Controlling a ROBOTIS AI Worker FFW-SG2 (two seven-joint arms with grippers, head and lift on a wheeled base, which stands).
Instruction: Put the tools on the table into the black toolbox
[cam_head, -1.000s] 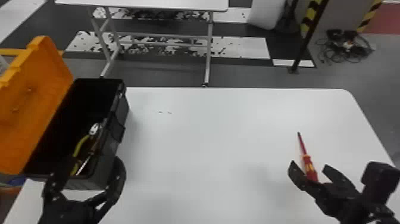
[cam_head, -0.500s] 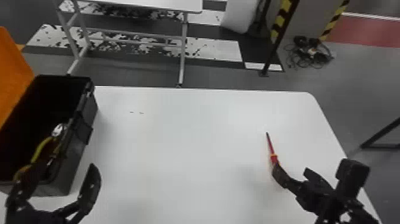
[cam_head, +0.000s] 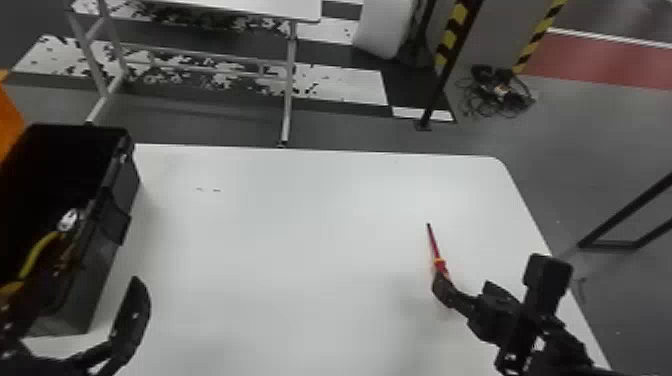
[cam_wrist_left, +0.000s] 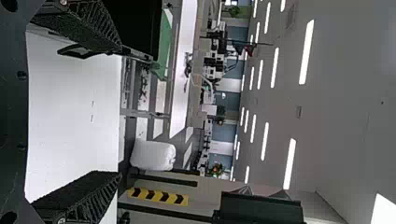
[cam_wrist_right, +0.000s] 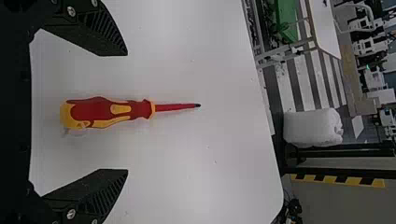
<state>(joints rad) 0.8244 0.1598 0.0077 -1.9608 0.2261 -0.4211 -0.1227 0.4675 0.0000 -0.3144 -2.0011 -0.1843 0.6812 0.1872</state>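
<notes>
Right wrist view: screwdriver (cam_wrist_right: 107, 112) between the open jaws.

My screwdriver (cam_wrist_right: 133, 109) lies flat on the white table (cam_head: 280, 250), over toward the right edge, its dark tip aimed at the far edge and its red and yellow handle toward the near one. The black toolbox (cam_head: 95, 290) stands open at the table's left end, well apart from my red-shafted tool. Two short dark marks (cam_head: 216, 190) sit on the smooth top, between the toolbox and my screwdriver, nearer the far edge. The far right corner is rounded.
</notes>
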